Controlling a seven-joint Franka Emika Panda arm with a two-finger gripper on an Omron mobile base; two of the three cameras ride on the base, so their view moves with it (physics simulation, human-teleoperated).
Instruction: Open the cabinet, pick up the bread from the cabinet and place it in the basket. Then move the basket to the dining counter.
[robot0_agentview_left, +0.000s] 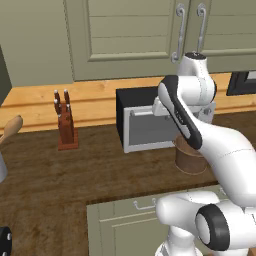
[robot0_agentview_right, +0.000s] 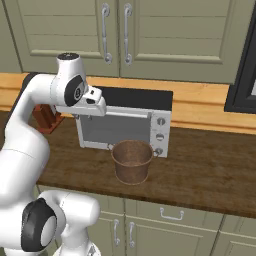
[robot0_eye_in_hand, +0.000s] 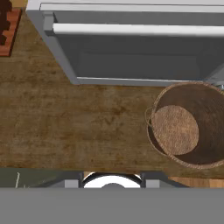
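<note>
Two closed cabinet doors above an empty basket

Two panelled doors of the olive wall cabinet (robot0_agentview_right: 150, 30) meet at the top of both base views, both shut, their long curved grey handles (robot0_agentview_right: 105, 32) side by side at the seam. Below it runs the dark wood-grain tabletop (robot0_agentview_right: 210, 175), backed by a lighter wooden strip along the wall. On this tabletop stands the toaster oven (robot0_agentview_right: 125, 125), black on top with a grey glass door and a pale bar handle. The white arm (robot0_agentview_left: 190, 120) bends across the front of the oven, with its hand above the tabletop. The basket (robot0_agentview_right: 132, 161), brown, round and tapering downward, stands just in front of the oven's right end; seen from the hand view it is empty, its woven floor bare. A knife block (robot0_agentview_left: 65, 125) stands well to the left of the oven. Whether the end effector is released or clenched cannot be told from these views.
</note>
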